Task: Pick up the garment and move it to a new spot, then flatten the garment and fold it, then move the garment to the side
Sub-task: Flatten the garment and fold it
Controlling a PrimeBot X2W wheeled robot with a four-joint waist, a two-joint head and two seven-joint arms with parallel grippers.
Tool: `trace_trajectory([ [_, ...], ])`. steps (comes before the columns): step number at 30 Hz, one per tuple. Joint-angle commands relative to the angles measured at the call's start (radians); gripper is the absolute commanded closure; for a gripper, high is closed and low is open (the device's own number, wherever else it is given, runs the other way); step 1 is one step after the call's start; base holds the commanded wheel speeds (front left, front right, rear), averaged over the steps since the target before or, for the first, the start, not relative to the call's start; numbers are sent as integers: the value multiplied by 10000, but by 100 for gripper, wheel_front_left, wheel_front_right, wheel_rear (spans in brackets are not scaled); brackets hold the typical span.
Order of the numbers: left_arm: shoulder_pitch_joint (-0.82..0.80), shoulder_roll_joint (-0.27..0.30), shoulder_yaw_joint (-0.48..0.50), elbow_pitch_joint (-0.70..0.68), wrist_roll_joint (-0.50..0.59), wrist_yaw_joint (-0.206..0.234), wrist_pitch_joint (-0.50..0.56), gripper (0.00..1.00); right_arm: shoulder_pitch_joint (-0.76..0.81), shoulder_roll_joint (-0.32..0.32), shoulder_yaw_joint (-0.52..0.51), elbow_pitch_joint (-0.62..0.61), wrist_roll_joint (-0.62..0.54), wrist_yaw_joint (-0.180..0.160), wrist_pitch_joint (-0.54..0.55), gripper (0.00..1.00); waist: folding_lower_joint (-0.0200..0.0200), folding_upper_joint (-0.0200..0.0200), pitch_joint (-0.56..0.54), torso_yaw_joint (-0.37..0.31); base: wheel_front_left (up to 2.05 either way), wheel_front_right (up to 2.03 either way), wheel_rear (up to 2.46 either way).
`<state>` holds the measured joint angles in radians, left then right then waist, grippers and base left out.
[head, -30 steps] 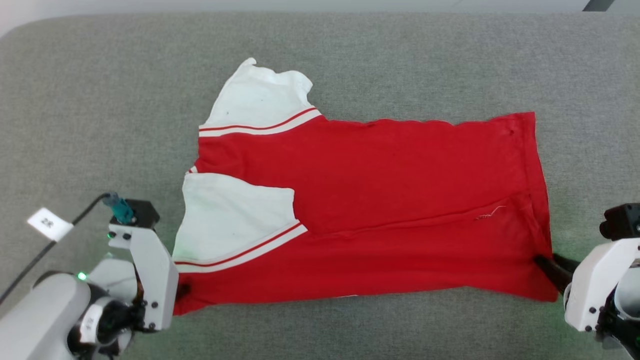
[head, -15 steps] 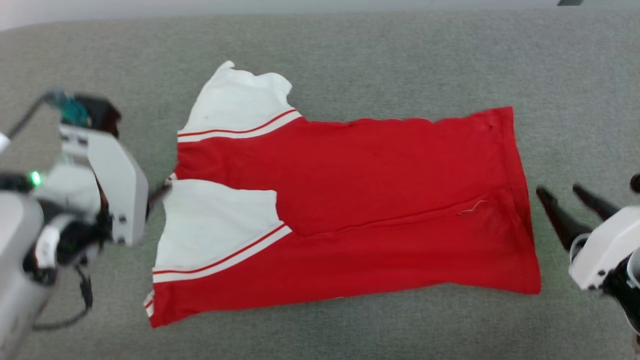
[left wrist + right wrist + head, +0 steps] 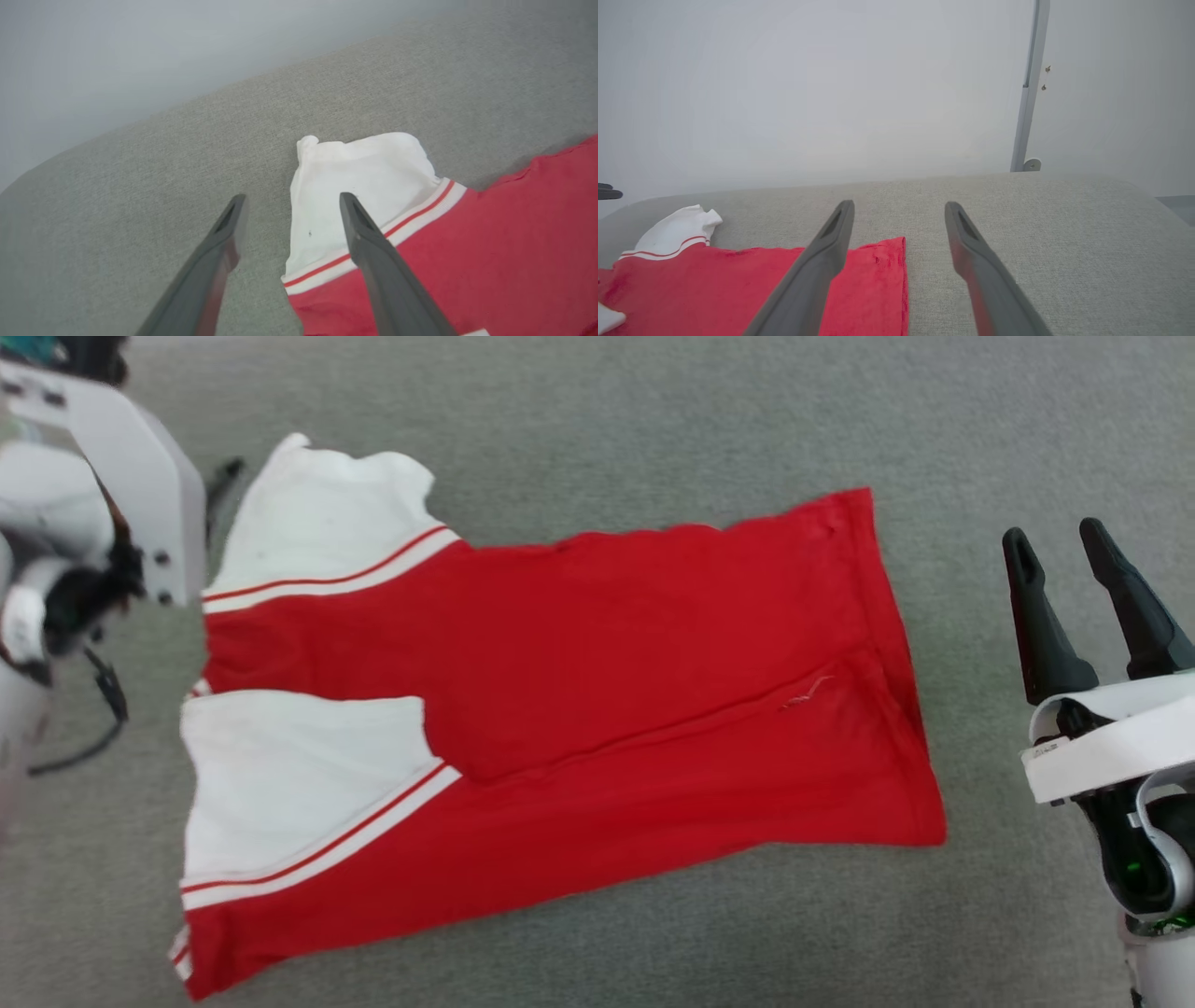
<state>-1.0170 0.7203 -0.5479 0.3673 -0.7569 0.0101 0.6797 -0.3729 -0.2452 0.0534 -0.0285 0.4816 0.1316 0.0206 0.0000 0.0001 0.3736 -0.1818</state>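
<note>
Grey woven fabric surface (image 3: 597,411) ran back to pale wall. Red jersey shirt with white sleeves and red-striped trim (image 3: 607,644) lay flat mid-surface, sleeves toward robot's left, hem toward right, near long edge apparently folded over body. One second earlier both grippers were letting go of near corners. Now left gripper (image 3: 290,199) hovered by far white sleeve (image 3: 317,523), jaws spread, empty. Right gripper (image 3: 1056,532) stood beside hem, clear of cloth, jaws spread, empty. Judgement: near lengthwise fold laid and released; far-side fold probably next.
</note>
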Motion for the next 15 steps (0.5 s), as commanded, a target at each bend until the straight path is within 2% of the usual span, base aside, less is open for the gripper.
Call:
trace_trajectory([
  [1, -260, -24, 8, 178, 67, -131, -67, 0, -104, 51, 70, 64, -57, -20, -177, 0, 0, -1, 427, -437, 0, 0, 0],
  [8, -1426, -193, -205, 1619, 201, -672, 226, 0, -224, 162, 449, 475, 26, -18, -855, 0, 0, -1, 990, -967, 0, 0, 0],
  [15, -2270, -365, -476, 3078, 202, -876, 1063, 0, -384, 261, 621, 932, 98, -20, -1258, 0, 0, -1, 1400, -1256, 0, 0, 0],
])
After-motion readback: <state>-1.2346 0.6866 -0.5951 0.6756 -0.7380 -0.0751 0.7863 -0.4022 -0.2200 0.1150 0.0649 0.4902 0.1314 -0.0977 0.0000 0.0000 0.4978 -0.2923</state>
